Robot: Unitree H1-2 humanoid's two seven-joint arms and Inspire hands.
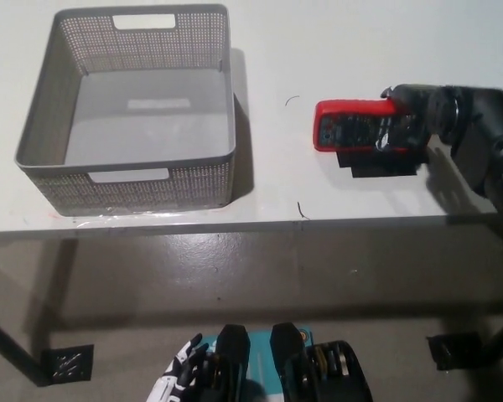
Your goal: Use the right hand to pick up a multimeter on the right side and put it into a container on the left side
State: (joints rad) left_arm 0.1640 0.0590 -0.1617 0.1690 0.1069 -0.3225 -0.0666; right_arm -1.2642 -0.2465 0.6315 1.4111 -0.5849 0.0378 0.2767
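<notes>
Below me, the white worktop (318, 33) carries a grey perforated container (126, 109) at left; at right, my black right hand (415, 117) has its fingers wrapped on the red multimeter (352, 126), lying on black tape (377, 166). My left hand (178, 383) rests low; I cannot tell its fingers' state.

You won't find any text you can read here. The multimeter (356, 130) has a dark face with a display and markings, but they are too small and blurred to make out. The basket (130, 180) carries no label, and the black patch (377, 167) beneath the multimeter is plain.
</notes>
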